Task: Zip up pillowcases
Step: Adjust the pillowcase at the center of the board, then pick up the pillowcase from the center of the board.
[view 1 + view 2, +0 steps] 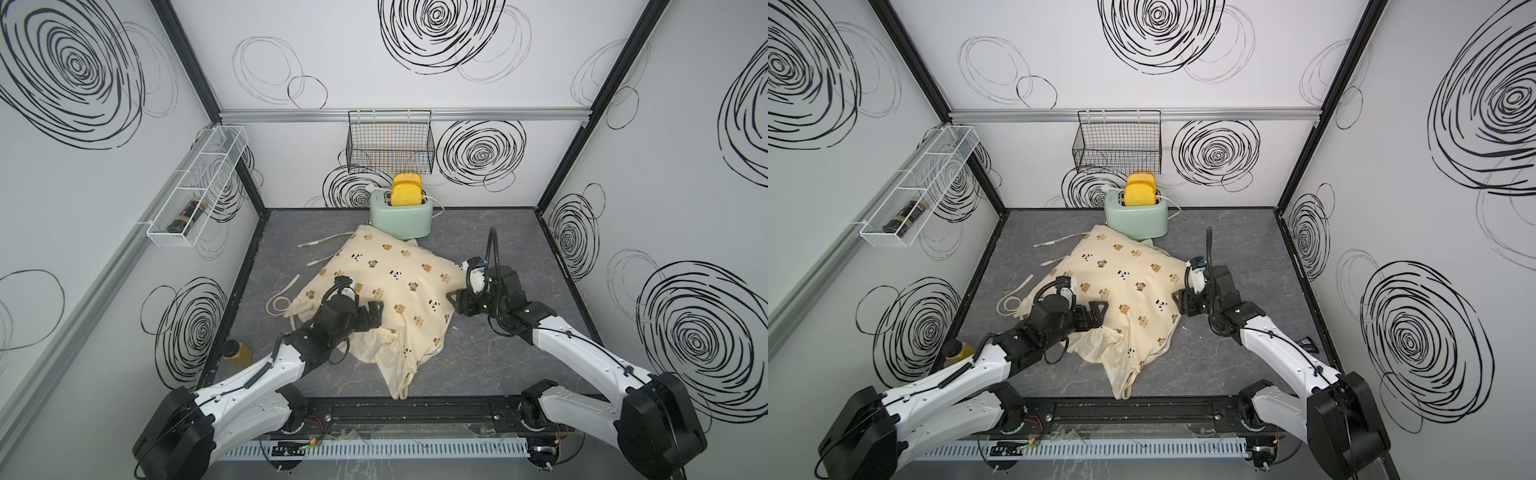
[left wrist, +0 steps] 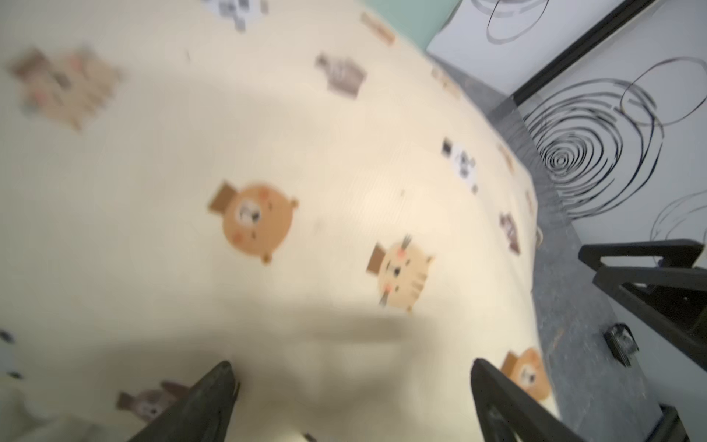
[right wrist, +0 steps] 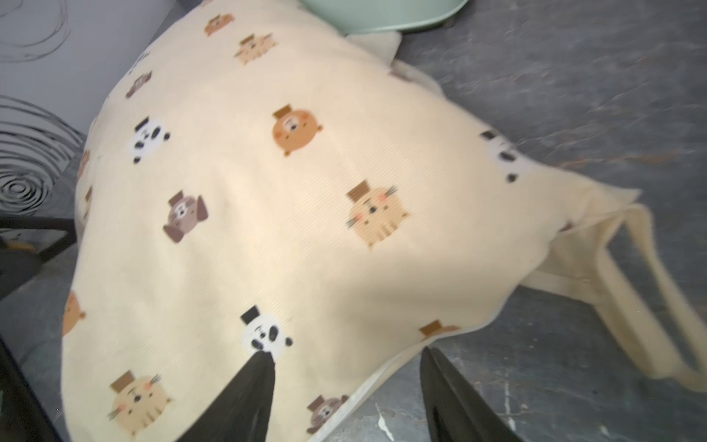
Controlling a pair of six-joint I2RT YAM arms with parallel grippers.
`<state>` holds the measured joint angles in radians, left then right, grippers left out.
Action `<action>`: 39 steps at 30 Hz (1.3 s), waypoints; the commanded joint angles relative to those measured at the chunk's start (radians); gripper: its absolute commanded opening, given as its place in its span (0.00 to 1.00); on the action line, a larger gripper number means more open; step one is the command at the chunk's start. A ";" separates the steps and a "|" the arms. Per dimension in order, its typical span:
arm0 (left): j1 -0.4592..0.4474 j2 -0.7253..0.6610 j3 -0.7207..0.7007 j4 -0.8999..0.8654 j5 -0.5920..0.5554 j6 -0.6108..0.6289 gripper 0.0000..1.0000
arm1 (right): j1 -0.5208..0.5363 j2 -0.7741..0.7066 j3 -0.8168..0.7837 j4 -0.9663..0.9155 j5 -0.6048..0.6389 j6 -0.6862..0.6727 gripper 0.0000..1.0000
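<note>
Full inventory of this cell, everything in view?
pillowcase: 1, cream with animal print, table centre
toaster: 1, mint green, table back
bread slices: 2, yellow, in toaster
wire basket: 1, black, back wall
wire rack: 1, white, left wall
jar: 1, dark, in wire rack
bottle: 1, yellow, beside left arm
table: 1, dark grey, under everything
left tool: 1, black, open over pillowcase
right tool: 1, black, open at pillowcase edge

2 top views: high, looking down on whole scene. 2 wrist views: close over pillowcase [image 3: 306,229], shared by all.
</note>
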<state>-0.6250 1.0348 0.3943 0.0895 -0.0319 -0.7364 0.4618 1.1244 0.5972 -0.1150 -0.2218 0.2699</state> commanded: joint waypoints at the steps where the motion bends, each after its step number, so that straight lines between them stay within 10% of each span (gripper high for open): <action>1: 0.049 0.105 -0.011 0.183 0.167 -0.079 0.98 | 0.007 0.065 -0.026 -0.022 -0.059 0.073 0.63; 9: 0.205 0.425 0.061 0.430 0.278 -0.093 0.94 | 0.010 0.248 0.036 0.057 -0.049 0.102 0.63; 18: 0.274 0.561 0.263 0.317 0.239 -0.002 0.98 | -0.035 0.453 0.230 0.128 -0.019 0.088 0.64; 24: 0.174 0.241 0.173 0.024 0.153 -0.032 0.96 | -0.035 0.436 0.230 0.125 -0.020 0.092 0.66; 31: -0.077 -0.055 -0.157 0.224 0.197 -0.488 0.96 | -0.037 0.464 0.215 0.149 -0.038 0.102 0.66; 39: -0.202 0.226 -0.127 0.621 0.198 -0.627 0.96 | -0.034 0.359 0.157 0.115 -0.072 0.118 0.68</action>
<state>-0.8158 1.1759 0.2298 0.4389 0.1478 -1.2533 0.4274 1.5444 0.7715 0.0189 -0.2703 0.3744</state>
